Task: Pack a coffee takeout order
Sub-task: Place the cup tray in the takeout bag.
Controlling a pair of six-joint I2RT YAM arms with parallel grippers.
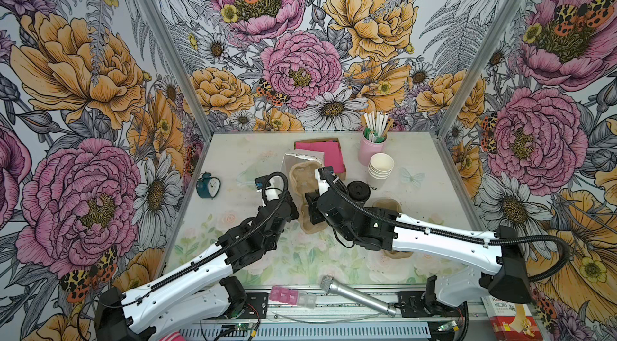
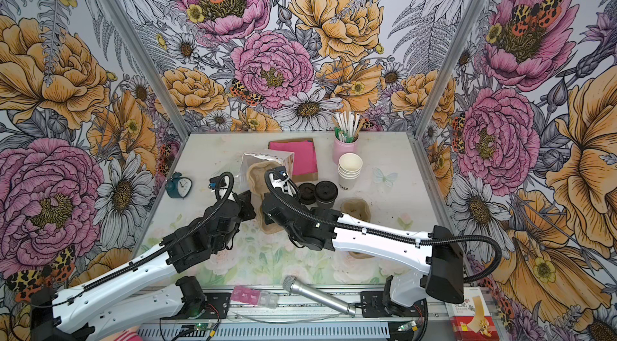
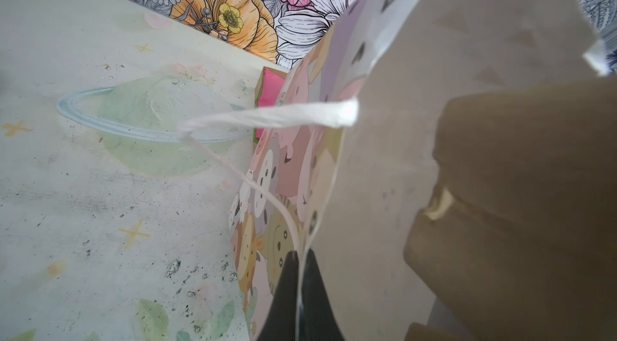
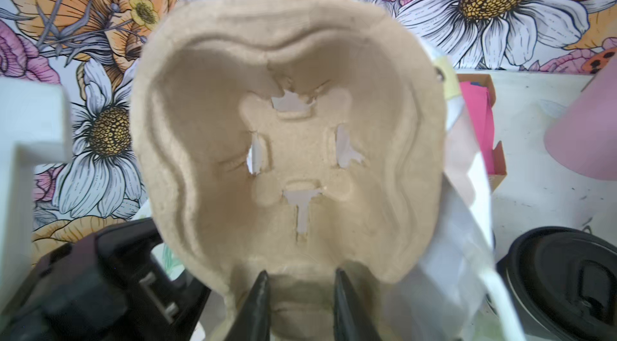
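Observation:
A cartoon-printed paper bag (image 1: 302, 157) (image 3: 417, 155) stands open mid-table, and my left gripper (image 3: 299, 254) is shut on its near rim. My right gripper (image 4: 301, 272) is shut on the middle ridge of a brown pulp carrier (image 4: 283, 89) (image 1: 302, 174), whose far cell sits in the bag's mouth. White paper cups (image 1: 380, 169) (image 2: 350, 169) are stacked to the right of the bag. Black lids (image 2: 325, 190) (image 4: 567, 282) sit just beside my right wrist. Pink napkins (image 1: 324, 152) (image 4: 477, 115) lie in a cardboard tray behind the bag.
A pink jar of stirrers (image 1: 372, 145) stands at the back right. Another pulp carrier (image 1: 387, 205) lies under my right arm. A teal alarm clock (image 1: 207, 185) sits at the left. A microphone (image 1: 357, 296) and a pink box (image 1: 283, 294) lie along the front rail.

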